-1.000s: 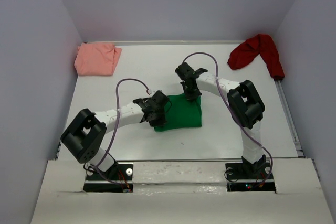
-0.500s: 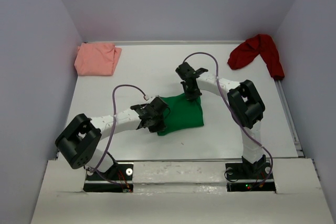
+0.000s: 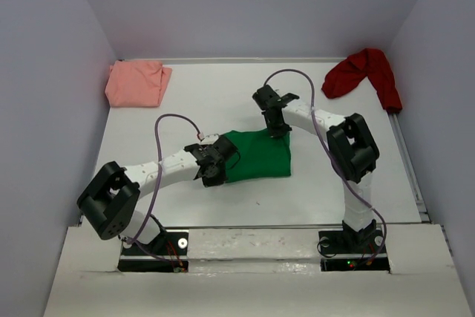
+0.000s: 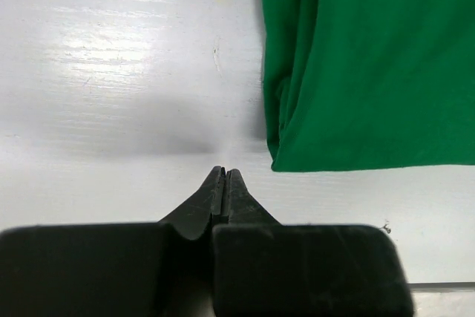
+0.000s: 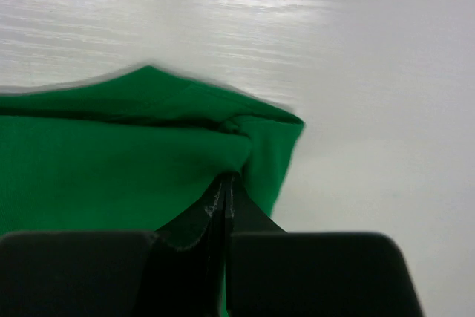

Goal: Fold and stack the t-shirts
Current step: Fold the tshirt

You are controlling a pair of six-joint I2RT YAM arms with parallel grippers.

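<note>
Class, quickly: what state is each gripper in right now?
Left gripper: closed, holding nothing, beside the green t-shirt.
Right gripper: closed on the green t-shirt.

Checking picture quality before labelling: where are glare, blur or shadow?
Left wrist: glare streaks on the table upper left, soft shadow beside the sharp green t-shirt; right wrist: the t-shirt's upper edge is blurred, glare behind; top external: even, sharp.

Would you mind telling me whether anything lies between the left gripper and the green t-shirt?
Nothing visible does. In the left wrist view, only a short stretch of white table separates the shut left gripper from the nearest folded corner of the green t-shirt.
</note>
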